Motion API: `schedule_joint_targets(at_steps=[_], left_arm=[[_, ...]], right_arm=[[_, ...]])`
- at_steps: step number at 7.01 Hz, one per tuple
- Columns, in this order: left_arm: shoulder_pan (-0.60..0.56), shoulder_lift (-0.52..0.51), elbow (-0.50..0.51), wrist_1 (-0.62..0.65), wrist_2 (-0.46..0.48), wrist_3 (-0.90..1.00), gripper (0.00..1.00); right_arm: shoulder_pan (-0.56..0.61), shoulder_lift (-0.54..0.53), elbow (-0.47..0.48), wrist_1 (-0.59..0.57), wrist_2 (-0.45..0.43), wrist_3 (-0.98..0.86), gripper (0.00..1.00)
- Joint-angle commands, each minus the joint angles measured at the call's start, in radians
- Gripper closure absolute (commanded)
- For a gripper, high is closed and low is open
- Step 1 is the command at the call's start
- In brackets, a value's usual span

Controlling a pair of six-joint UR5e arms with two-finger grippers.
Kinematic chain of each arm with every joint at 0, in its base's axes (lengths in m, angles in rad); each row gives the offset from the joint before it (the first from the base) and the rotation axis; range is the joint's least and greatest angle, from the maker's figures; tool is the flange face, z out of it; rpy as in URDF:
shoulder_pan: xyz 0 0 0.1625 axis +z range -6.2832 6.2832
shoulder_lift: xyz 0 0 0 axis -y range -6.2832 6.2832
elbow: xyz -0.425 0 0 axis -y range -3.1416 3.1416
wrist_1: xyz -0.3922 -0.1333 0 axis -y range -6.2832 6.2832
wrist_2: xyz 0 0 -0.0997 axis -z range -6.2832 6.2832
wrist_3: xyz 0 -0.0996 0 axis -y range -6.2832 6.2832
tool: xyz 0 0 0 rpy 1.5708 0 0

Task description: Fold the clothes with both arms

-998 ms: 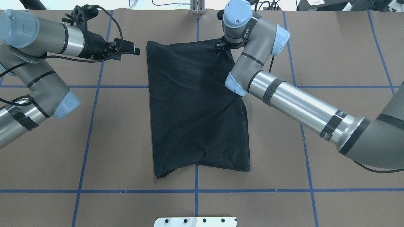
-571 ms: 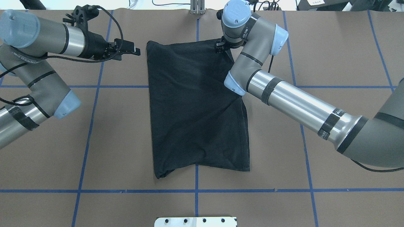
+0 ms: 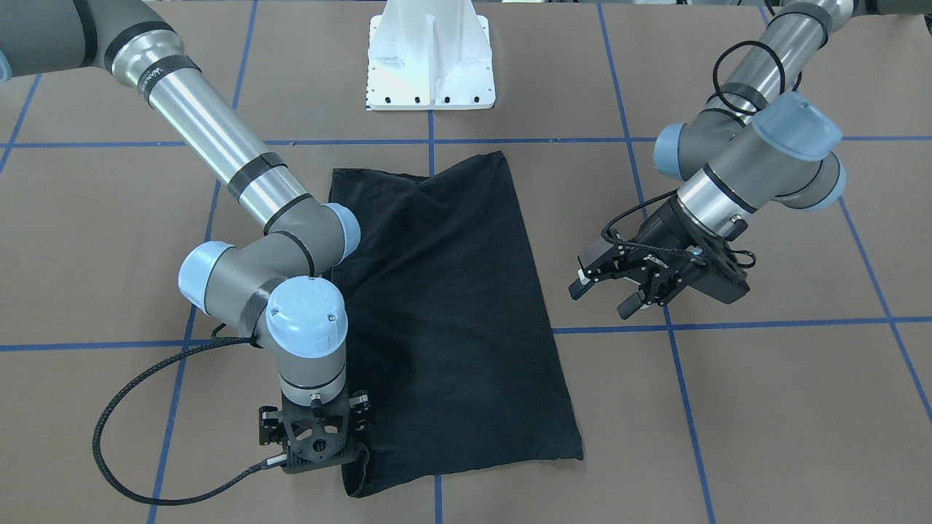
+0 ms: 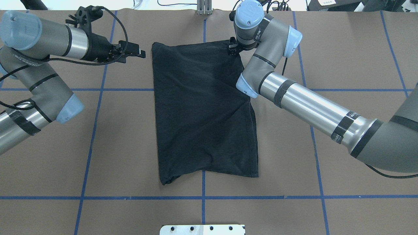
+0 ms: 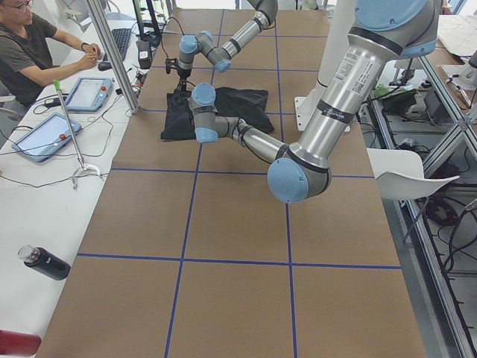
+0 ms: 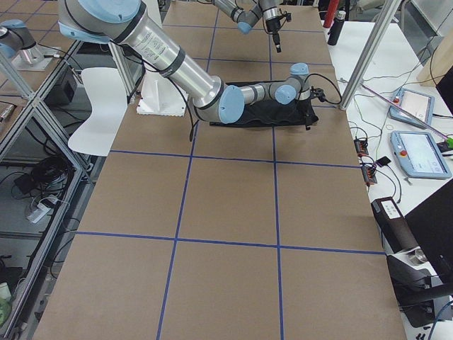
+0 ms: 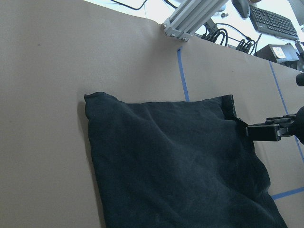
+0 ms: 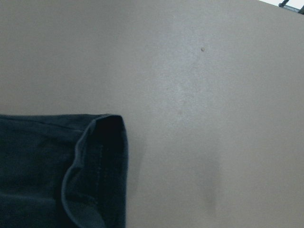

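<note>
- Overhead view, against a moment ago: the right arm (image 4: 307,107) has its wrist nudged toward 3 o'clock. The right gripper (image 4: 232,49) is at the T-shirt (image 4: 202,111)'s 1 o'clock corner; I cannot tell whether it grips the cloth.
- The left gripper (image 3: 601,300) is unmoved, fingers spread and empty, just off the shirt's 10 o'clock corner.
- The shirt lies flat mid-table, folded to a tall rectangle.
- The table (image 4: 114,147) is brown paper with a blue tape (image 4: 202,197) grid.
- A person (image 5: 30,52) sits at a side desk with tablets (image 5: 45,134).
</note>
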Motion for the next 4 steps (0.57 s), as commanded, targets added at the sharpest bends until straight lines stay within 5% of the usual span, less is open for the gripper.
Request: schedule_joint_targets(at_steps=[1, 4], left_arm=[[0.000, -0.001, 0.001, 0.000, 0.000, 0.000, 0.00], [0.000, -0.001, 0.003, -0.001, 0.000, 0.000, 0.00]], right_arm=[[0.018, -0.017, -0.013, 0.002, 0.001, -0.022, 0.01], [0.061, -0.010, 0.005, 0.001, 0.062, -0.025, 0.01]])
